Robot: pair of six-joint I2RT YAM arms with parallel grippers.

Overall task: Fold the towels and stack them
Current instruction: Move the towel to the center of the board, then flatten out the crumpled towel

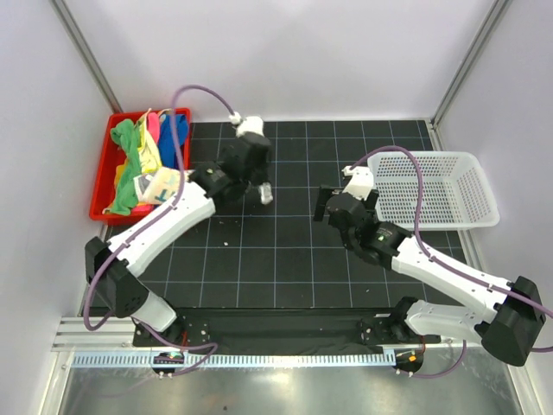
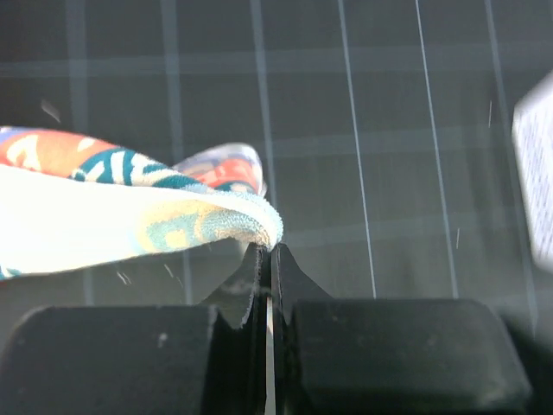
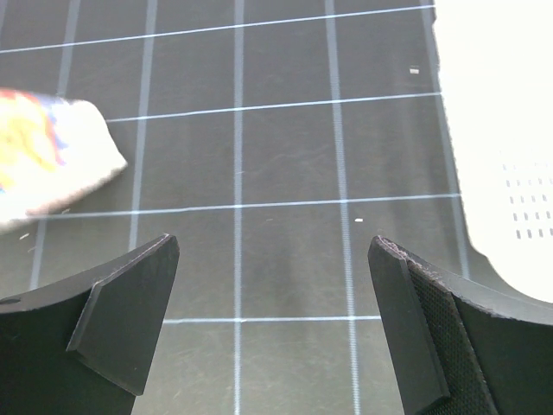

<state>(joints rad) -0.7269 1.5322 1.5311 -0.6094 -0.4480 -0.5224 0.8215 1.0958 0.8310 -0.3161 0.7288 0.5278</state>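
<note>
Progress: none folded, none stacked. Left claw point(image 2: 268, 251) shut, apparently pinching corner of white printed towel point(image 2: 104, 216), which extends right from red bin point(image 1: 102, 173). Other towels point(image 1: 143, 151) heaped in red bin. Right claw point(image 3: 272, 240) wide open, empty.

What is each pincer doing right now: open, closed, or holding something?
Left pincer: closed, pinching a corner of the white printed towel.
Right pincer: open, holding nothing.
</note>
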